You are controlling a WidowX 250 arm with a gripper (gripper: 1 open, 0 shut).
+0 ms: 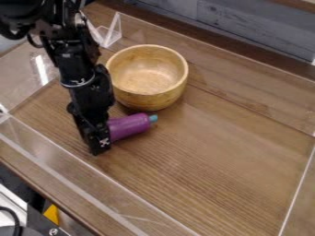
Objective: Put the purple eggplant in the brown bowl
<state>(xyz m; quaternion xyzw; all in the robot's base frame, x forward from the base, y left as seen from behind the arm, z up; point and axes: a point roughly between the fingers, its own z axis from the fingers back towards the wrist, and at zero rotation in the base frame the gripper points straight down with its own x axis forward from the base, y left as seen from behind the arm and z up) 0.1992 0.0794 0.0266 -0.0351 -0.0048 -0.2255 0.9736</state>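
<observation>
gripper (98, 138) pointing down at the table, tips over the eggplant's blunt end; held or merely straddled — cannot tell | purple eggplant (133, 125) lying just in front of the bowl; likely light, stiff, glossy-slick; best pinched across mid-body | brown bowl (146, 76) behind, upright, empty, thick-walled.

soft even light, faint shadows, mild glare on clear walls, low-resolution and slightly blurry.
</observation>
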